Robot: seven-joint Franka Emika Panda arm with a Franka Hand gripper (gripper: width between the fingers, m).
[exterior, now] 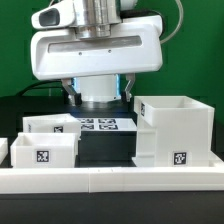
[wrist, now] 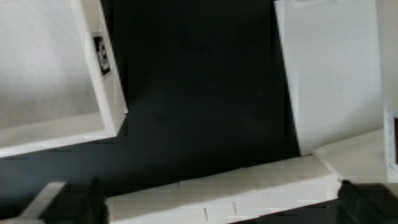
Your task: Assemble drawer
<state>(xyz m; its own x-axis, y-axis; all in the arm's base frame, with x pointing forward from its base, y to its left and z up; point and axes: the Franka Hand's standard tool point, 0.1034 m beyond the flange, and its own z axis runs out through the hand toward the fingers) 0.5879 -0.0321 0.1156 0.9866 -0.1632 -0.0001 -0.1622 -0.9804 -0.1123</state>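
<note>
The large boxy white housing (exterior: 176, 130) stands at the exterior view's right, with a tag low on its front. Two small open-top trays stand at the left, one behind (exterior: 55, 127) and one in front (exterior: 42, 152). My gripper (exterior: 98, 98) hangs above the white rail in front of them, near the gap between trays and housing. In the wrist view the gripper (wrist: 210, 205) is open and holds nothing. Its dark fingers (wrist: 50, 205) stand far apart. A tray (wrist: 54, 80) lies to one side of the dark gap and the housing (wrist: 338, 70) to the other.
The long low white rail (exterior: 110, 180) runs along the front of the table and shows in the wrist view (wrist: 231, 195) between the fingers. The marker board (exterior: 100, 126) lies flat between the trays and the housing. The table top is black.
</note>
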